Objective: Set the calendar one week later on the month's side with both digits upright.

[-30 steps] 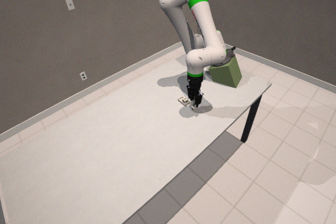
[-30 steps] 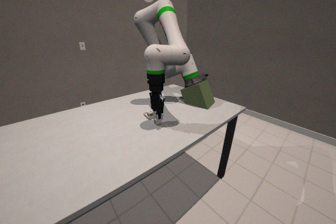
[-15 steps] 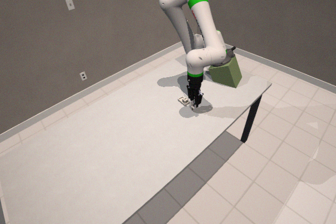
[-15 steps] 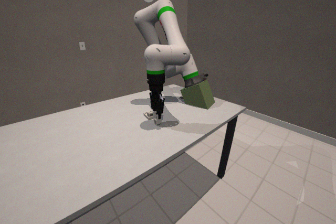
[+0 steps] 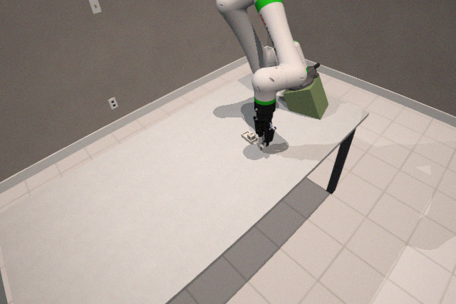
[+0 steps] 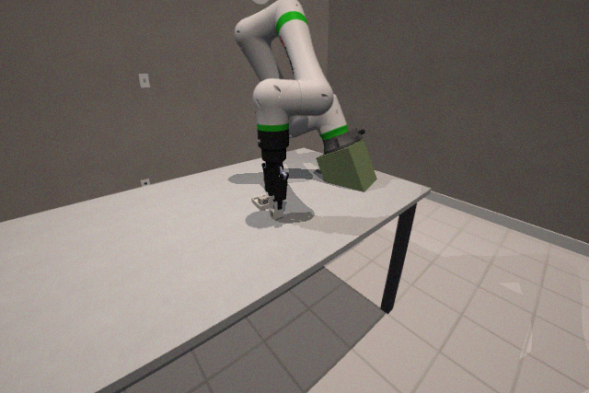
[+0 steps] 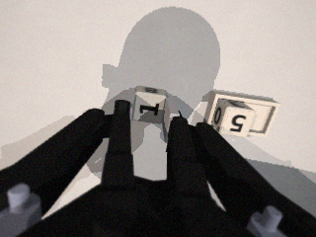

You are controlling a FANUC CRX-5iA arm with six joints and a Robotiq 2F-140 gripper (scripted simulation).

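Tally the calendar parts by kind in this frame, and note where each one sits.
Digit cubes: 2, one showing 1 between the gripper's fingers, outside the tray, and one showing 5 in the tray.
Trays: 1, on the table beside the held cube.
Total: 3

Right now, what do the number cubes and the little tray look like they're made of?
The cube with 1, held between the gripper fingers, and the cube with 5 look like pale painted wood or matte plastic: flat cream faces, crisp black digits, no shine. The tray shows the same matte cream finish and is probably the same material.
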